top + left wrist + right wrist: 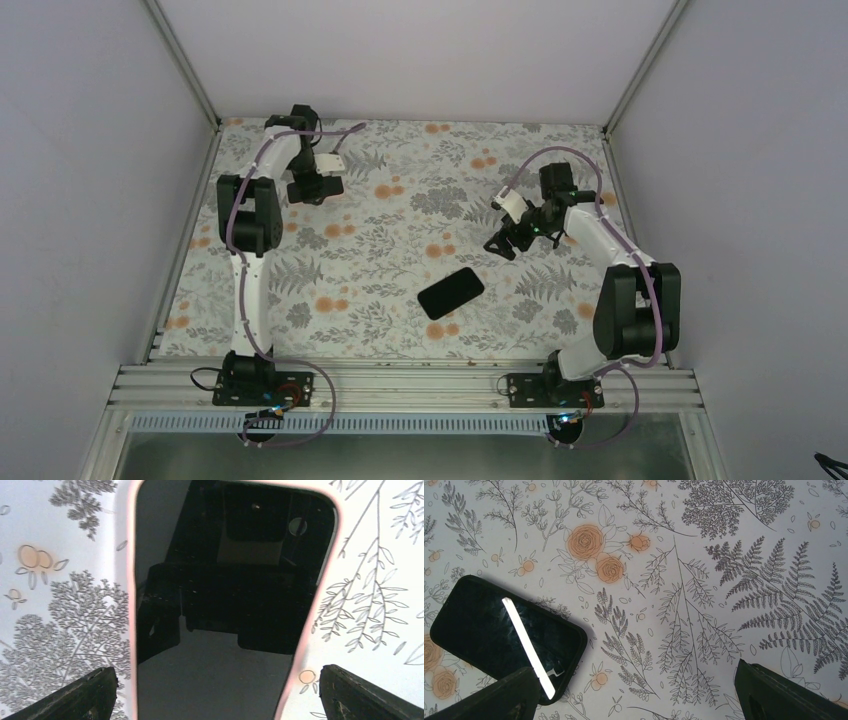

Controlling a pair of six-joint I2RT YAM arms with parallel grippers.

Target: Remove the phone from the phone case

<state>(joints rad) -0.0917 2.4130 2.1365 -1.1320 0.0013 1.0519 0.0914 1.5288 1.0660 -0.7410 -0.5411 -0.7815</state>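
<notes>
my left gripper (216,672) and right gripper (636,669) gape wide, empty. the left one straddles the glossy black phone (230,605), seemingly seated in its pale pink-rimmed case (131,580), at the far left of the floral table (390,215). unstarted, i judge; next, pin the rim and pry.

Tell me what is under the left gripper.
A phone with a pale pink rim lies flat on the floral tablecloth, below the open left gripper. Its near end runs out of frame; in the top view the arm covers it.
</notes>
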